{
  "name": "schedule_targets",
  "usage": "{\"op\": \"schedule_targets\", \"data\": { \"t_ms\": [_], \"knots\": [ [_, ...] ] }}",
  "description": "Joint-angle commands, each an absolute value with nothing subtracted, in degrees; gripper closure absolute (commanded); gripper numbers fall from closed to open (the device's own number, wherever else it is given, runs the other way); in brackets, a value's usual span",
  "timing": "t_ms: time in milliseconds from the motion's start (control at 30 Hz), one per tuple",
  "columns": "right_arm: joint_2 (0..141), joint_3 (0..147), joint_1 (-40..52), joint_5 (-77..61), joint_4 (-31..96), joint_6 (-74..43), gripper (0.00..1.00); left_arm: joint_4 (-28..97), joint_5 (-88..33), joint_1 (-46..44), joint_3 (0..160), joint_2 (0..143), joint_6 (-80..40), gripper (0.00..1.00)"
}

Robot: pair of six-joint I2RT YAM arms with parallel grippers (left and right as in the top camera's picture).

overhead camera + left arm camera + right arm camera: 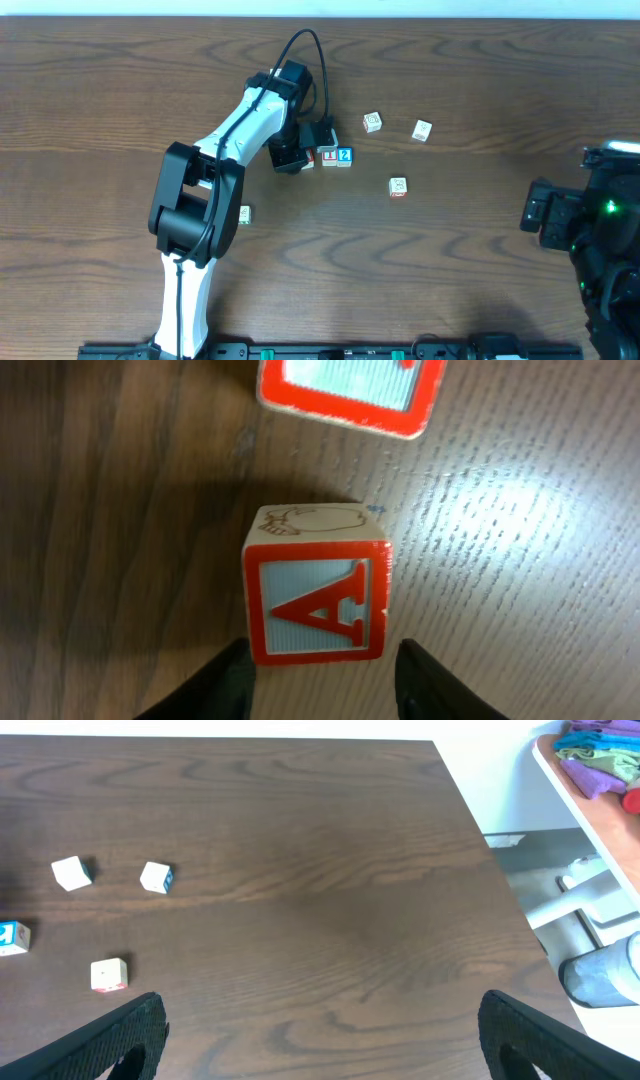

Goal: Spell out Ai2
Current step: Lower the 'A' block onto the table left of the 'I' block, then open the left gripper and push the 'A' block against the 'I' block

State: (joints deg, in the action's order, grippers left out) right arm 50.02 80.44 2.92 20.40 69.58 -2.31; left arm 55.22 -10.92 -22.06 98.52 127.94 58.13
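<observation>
The "A" block (pixel 317 595), red-framed with a red letter, rests on the table between the fingers of my left gripper (pixel 325 685). The jaws are open and stand a little apart from the block's sides. In the overhead view my left gripper (pixel 290 156) hides the "A" block. Just right of it sit a red-framed block (pixel 327 156) and a blue "2" block (pixel 344 156), side by side. The red-framed block's edge shows at the top of the left wrist view (pixel 350 395). My right gripper (pixel 320 1040) is open and empty at the right side of the table (pixel 540 215).
Loose blocks lie at the back right (pixel 373 122) (pixel 422 130), one nearer the middle (pixel 398 187), and one beside the left arm (pixel 244 214). The right wrist view shows three of them (pixel 70 872) (pixel 155 877) (pixel 108 974) and the table's right edge (pixel 480 830).
</observation>
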Motion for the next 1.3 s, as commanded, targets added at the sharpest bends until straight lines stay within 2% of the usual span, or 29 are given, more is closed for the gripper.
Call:
{"op": "schedule_targets", "data": {
  "t_ms": [0,167,333,933,1267],
  "knots": [
    [50.11,80.14,2.17,21.19,69.60,-1.63,0.01,55.57,-10.07,-20.91,99.18,127.35,57.06,0.60],
    [50.11,80.14,2.17,21.17,69.60,-1.63,0.01,55.53,-10.24,-19.68,99.18,126.82,55.20,0.70],
    [50.11,80.14,2.17,21.17,69.60,-1.63,0.01,55.59,-12.58,-19.22,99.18,126.61,54.52,0.93],
    [50.11,80.14,2.17,20.36,69.60,-1.63,0.01,56.10,-20.56,-19.18,99.18,126.61,50.92,0.94],
    [50.11,80.14,2.17,20.34,69.60,-1.63,0.01,54.50,-21.04,-19.18,99.18,126.61,50.06,0.94]
  ]
}}
